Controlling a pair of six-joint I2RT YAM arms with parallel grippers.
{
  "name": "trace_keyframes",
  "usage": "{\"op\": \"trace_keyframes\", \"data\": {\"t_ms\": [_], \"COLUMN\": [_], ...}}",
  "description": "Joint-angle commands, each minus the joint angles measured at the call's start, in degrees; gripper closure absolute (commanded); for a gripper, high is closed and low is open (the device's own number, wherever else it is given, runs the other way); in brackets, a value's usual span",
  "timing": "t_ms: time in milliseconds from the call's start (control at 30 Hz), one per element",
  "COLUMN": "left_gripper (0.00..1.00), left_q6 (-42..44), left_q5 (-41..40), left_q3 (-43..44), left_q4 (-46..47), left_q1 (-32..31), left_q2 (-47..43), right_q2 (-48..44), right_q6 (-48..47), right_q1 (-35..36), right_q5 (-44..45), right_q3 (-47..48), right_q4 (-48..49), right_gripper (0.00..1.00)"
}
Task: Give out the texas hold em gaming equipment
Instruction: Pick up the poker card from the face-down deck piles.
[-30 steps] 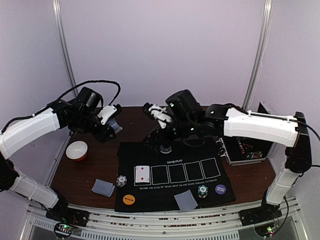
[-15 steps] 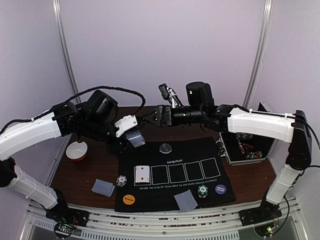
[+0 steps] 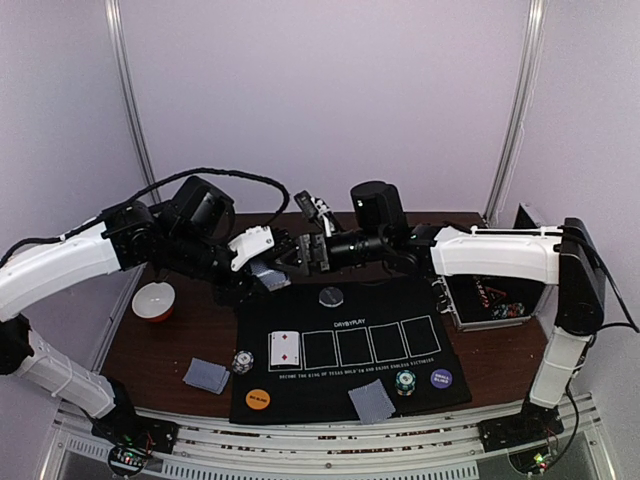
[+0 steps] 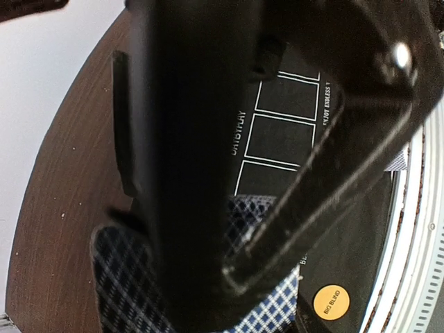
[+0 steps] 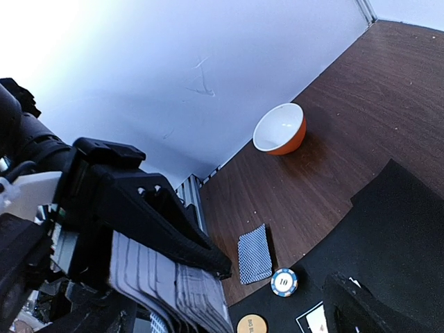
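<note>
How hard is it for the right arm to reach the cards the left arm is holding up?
Probably not hard. The right gripper is open and close beside the deck of cards that the left gripper holds up in the air, and nothing seems to be between them.

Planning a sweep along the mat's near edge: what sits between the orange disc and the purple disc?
In the top view, a face-down card pile and a striped chip stack sit between the orange disc and the purple disc.

"BIG BLIND" on orange disc (image 4: 331, 301), "10" on chip (image 5: 284, 282), "DAYBYPLAY" on mat (image 3: 392, 305)
</note>
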Motion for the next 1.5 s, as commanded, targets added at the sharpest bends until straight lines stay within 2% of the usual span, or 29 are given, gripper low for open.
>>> {"op": "trace_keyframes", "data": {"t_ms": [0,367,733,933,1133,1467], "left_gripper": [0.57,0.57,0.57,0.57,0.58,0.58], "left_q6": [1.0,1.6,0.8,-0.6,-1.6,-2.9], "left_q5": [0.7,-0.8,-4.5,-6.5,-7.5,-7.6], "left_q3": [2.6,1.7,0.8,0.5,0.1,-0.6], "left_q4": [1.4,0.9,0.7,0.2,0.2,0.0], "left_q1": [0.2,0.2,0.2,0.2,0.6,2.6], "left_q2": [-0.5,-1.1,0.6,1.6,1.8,1.8], "right_q2": [1.4,-0.1,-0.8,-1.9,-2.3,-3.9], "right_q6": [-2.3,-7.1,-8.8,-9.5,-11.3,-14.6], "right_q1": [0.8,0.5,0.4,0.5,0.3,-0.1], "right_q5": [0.0,7.0,5.7,7.4,9.5,13.5], "right_q3": [2.4,3.2,6.2,6.8,8.1,10.4], "right_q4": [-0.6,-9.6,-16.4,-18.8,-23.3,-30.0], "right_gripper": [0.06,0.27,0.62,0.76,0.98,1.00]}}
